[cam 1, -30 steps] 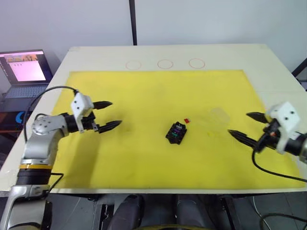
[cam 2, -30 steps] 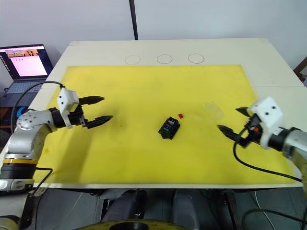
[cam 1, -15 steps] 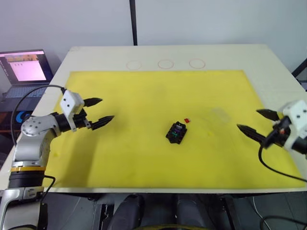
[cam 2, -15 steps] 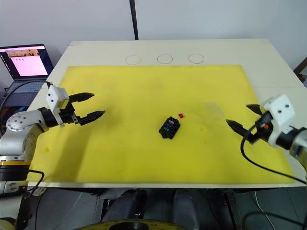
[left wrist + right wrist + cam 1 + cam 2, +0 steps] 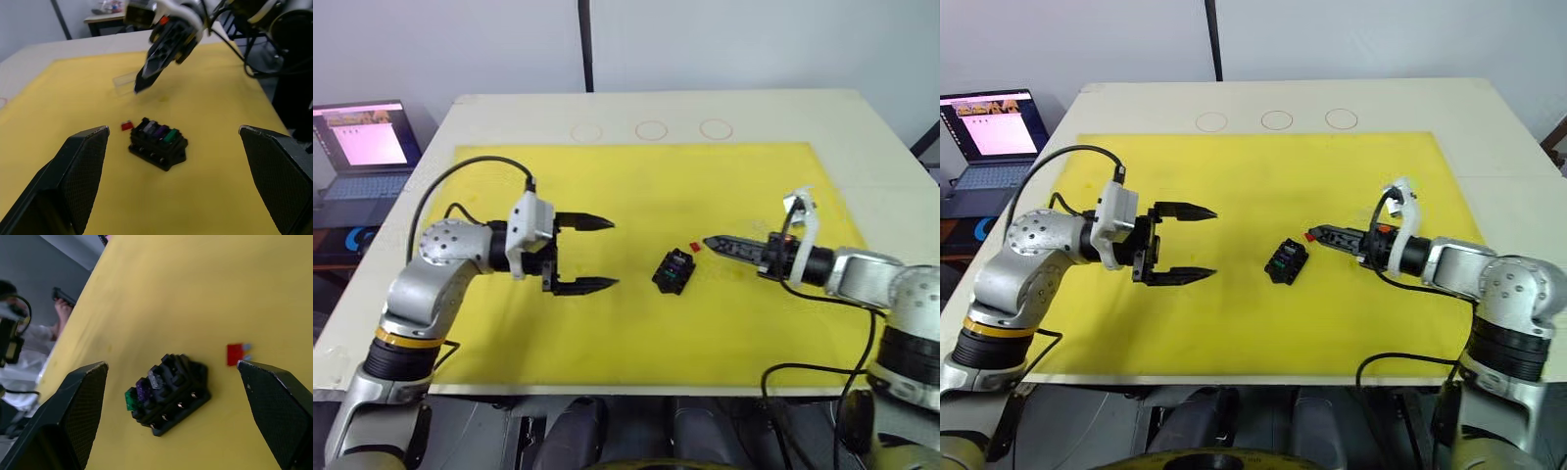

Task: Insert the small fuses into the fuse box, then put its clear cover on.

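both arms have moved inward over the yellow mat (image 5: 636,313) toward the fuse box (image 5: 673,271). the left gripper (image 5: 598,254), earlier near the mat's left edge, now sits well closer to the box, its fingers spread as wide apart as before. the right gripper (image 5: 713,242), earlier near the mat's right edge with fingers visibly apart, now reaches in with its tips just beside the red fuse (image 5: 694,247) lying next to the box; from the head its fingers now overlap as one line. the clear cover (image 5: 125,82) now lies behind the right arm.
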Controlling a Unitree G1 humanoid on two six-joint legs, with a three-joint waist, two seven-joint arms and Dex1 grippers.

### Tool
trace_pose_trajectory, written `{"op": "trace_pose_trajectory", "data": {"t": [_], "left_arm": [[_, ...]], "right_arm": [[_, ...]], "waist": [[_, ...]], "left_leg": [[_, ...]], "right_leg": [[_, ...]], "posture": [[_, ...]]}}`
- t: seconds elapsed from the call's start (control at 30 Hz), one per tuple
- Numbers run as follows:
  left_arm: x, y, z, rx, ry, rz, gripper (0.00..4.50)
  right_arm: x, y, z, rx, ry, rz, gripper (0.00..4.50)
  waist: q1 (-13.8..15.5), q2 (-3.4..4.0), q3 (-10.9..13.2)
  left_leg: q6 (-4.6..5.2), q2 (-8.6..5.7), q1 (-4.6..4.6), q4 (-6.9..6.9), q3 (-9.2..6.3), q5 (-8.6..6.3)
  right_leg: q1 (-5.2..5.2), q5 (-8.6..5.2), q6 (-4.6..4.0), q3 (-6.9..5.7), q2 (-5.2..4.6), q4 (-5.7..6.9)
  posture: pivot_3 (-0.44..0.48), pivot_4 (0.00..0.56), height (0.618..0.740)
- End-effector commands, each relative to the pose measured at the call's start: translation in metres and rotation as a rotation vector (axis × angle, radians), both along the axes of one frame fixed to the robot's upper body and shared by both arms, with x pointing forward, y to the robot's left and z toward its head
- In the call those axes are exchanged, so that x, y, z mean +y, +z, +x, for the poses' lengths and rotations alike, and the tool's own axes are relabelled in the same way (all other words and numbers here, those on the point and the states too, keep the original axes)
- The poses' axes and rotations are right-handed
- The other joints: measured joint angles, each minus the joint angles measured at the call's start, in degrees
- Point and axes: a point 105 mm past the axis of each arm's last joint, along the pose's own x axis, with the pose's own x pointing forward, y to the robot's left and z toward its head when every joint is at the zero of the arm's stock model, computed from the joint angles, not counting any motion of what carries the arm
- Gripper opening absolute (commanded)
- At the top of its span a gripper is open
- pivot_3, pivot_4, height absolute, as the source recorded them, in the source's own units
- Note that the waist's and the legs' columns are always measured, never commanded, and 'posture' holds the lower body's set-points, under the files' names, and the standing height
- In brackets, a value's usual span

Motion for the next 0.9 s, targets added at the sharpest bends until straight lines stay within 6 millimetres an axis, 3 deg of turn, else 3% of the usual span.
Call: {"op": "trace_pose_trajectory", "data": {"t": [0.03,0.17,0.33,0.9], "left_arm": [[-0.004,0.002,-0.003,-0.033,-0.018,-0.004,4.5],[-0.005,-0.003,-0.001,-0.014,-0.009,-0.016,4.5],[-0.006,-0.004,0.0,-0.012,-0.013,-0.018,4.5],[-0.01,-0.005,0.006,-0.022,-0.024,-0.019,4.5]], "right_arm": [[-0.002,0.001,0.004,0.018,-0.038,0.038,4.49],[-0.008,-0.011,0.014,0.076,-0.113,0.102,4.49],[-0.011,-0.022,0.022,0.124,-0.173,0.144,3.26],[0.005,-0.027,0.033,0.168,-0.156,0.216,3.26]], "waist": [[0.0,0.0,0.0],[-0.2,0.02,0.0],[-0.5,0.02,0.0],[-1.6,0.06,0.0]], "left_leg": [[0.0,-0.01,0.0,0.02,0.0,0.0],[0.0,-0.02,0.0,0.02,0.01,0.01],[0.0,-0.01,0.01,0.0,0.02,0.01],[0.01,0.0,0.02,0.01,0.01,0.01]], "right_leg": [[0.0,0.0,0.0,0.0,0.0,0.01],[0.0,0.0,0.01,0.0,0.0,0.03],[-0.02,0.0,0.01,0.0,0.01,0.04],[-0.02,0.0,0.01,0.0,0.03,0.06]], "posture": [[0.0,0.15,0.74],[0.0,0.15,0.74],[0.0,0.15,0.74],[0.0,0.15,0.74]]}}
